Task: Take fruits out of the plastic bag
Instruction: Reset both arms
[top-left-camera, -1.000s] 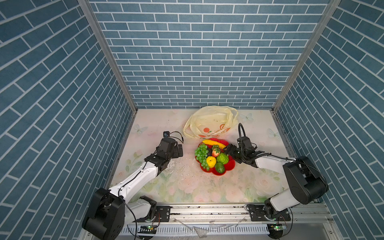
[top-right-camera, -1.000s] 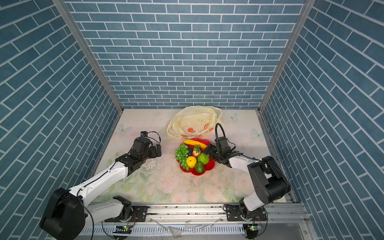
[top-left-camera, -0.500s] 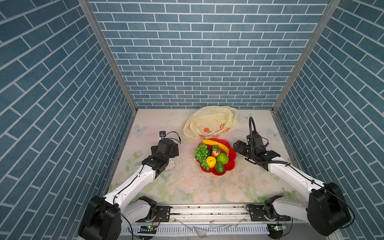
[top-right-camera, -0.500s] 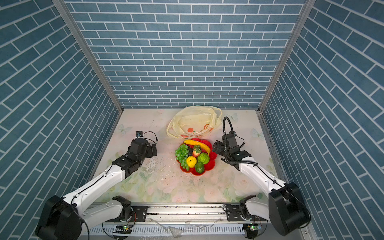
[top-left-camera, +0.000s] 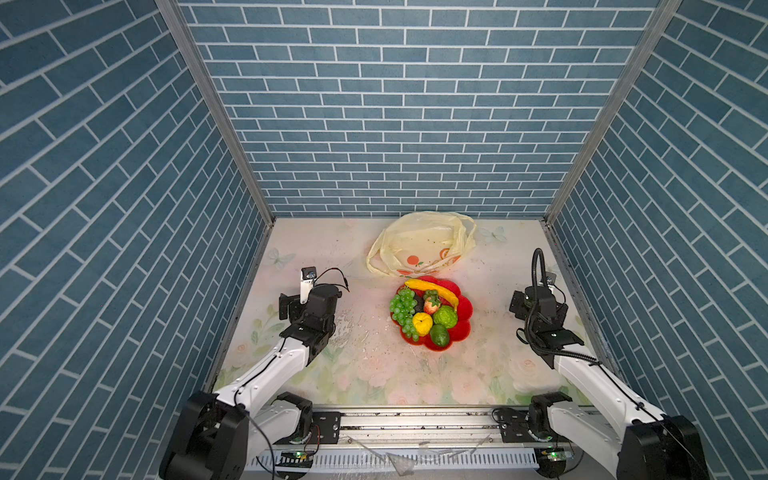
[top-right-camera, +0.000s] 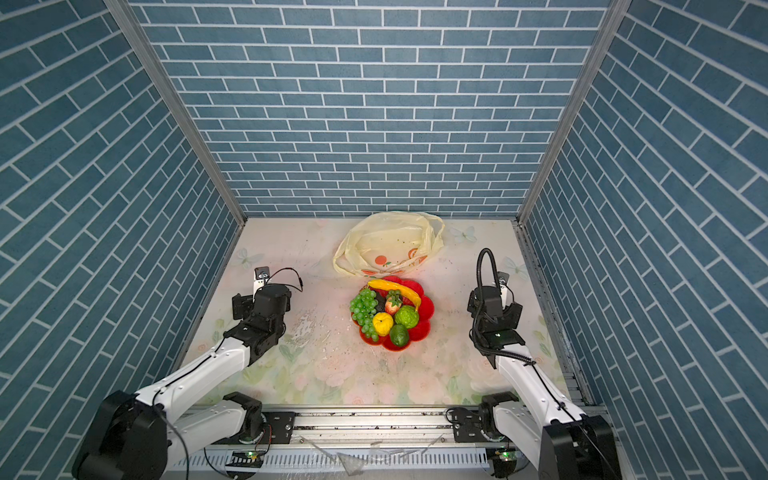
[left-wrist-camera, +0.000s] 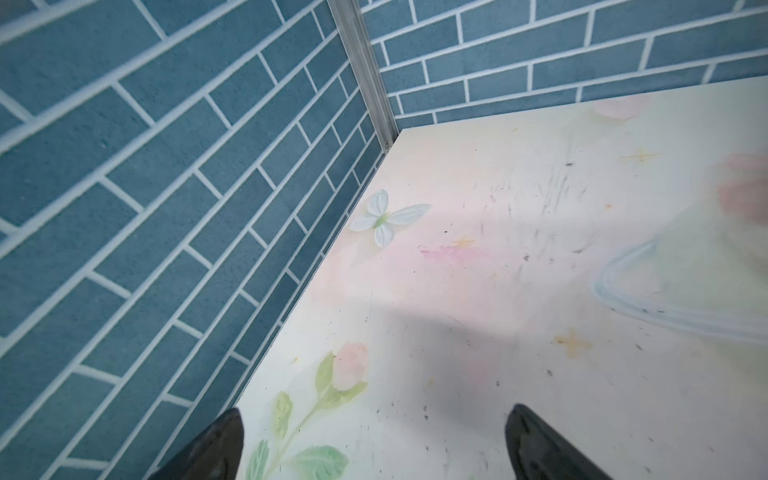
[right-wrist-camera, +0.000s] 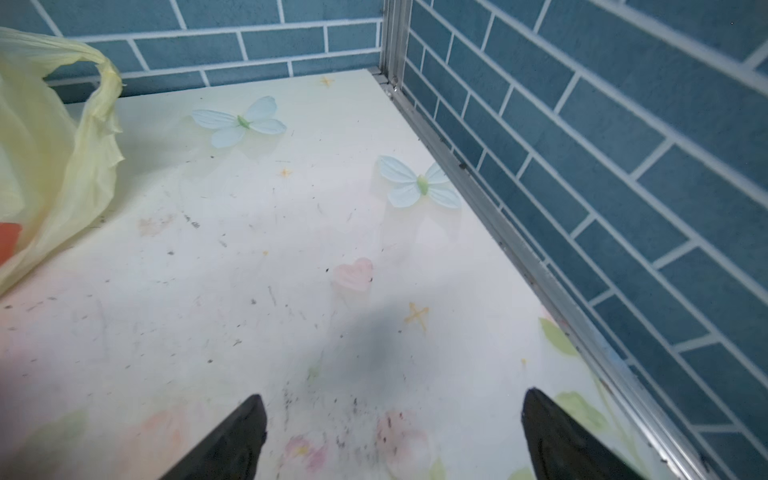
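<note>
The plastic bag (top-left-camera: 422, 245) lies flat and crumpled at the back of the table, also seen in a top view (top-right-camera: 388, 243). Several fruits are piled on a red plate (top-left-camera: 466, 309) just in front of it: green grapes (top-left-camera: 402, 305), banana (top-left-camera: 432, 289), strawberry (top-left-camera: 431, 304), lemon (top-left-camera: 422, 323), bumpy green citrus (top-left-camera: 445, 316) and a smooth green avocado (top-left-camera: 439, 335). My left gripper (left-wrist-camera: 376, 419) is open over bare table, left of the plate. My right gripper (right-wrist-camera: 392, 411) is open and empty, right of the plate, with the bag's (right-wrist-camera: 50, 145) edge off to its side.
Blue brick walls close in the table on three sides. The left arm (top-left-camera: 291, 353) reaches along the left wall and the right arm (top-left-camera: 582, 370) along the right wall's metal rail (right-wrist-camera: 519, 249). The floral tabletop (top-left-camera: 374, 374) carries printed butterflies and dark specks.
My right arm has drawn back from the plate to the right side and its jaws have opened a little wider. The left arm has shifted slightly back and to the left.
</note>
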